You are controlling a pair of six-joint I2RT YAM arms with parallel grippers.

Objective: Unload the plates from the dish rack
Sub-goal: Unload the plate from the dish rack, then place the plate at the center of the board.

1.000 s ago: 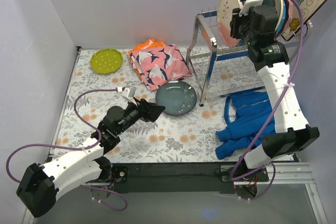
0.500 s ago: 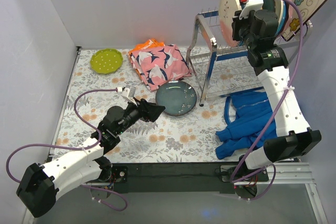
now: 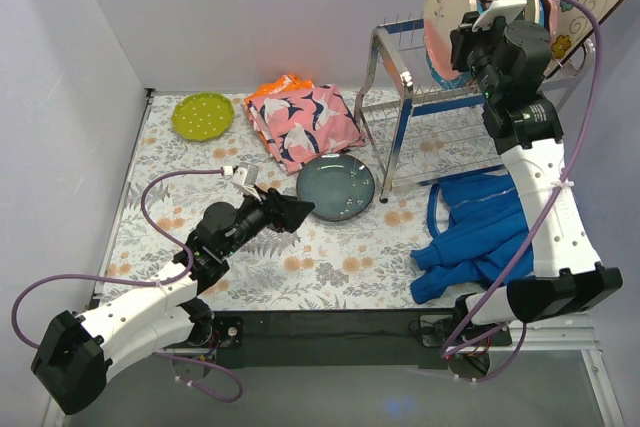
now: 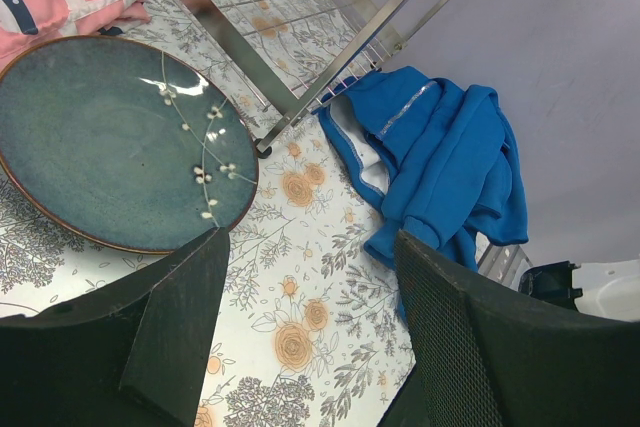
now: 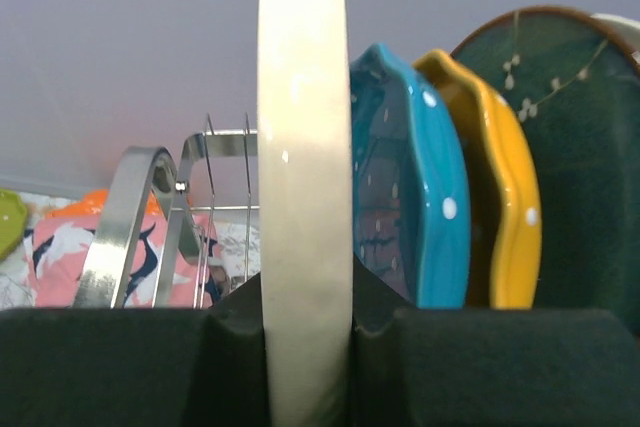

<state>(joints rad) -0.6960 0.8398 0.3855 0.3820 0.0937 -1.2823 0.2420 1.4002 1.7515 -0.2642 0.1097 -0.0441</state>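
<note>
Right wrist view has the cream-pink plate (image 5: 303,147) edge-on, a thick glossy cream rim standing upright. The right pincer (image 5: 305,317) is clamped on its lower rim, one dark finger against each face. Just beside it in the dish rack (image 5: 125,217) stand a blue dotted plate (image 5: 400,177), an orange plate (image 5: 490,197) and a dark teal plate (image 5: 570,147), all upright. From above, the gripped plate stands at the rack's top tier, leftmost of the row. On the worktop (image 3: 300,267) a second teal plate (image 4: 110,137) lies flat just ahead of the left pincer (image 4: 308,237), whose jaws gape wide, holding nothing.
</note>
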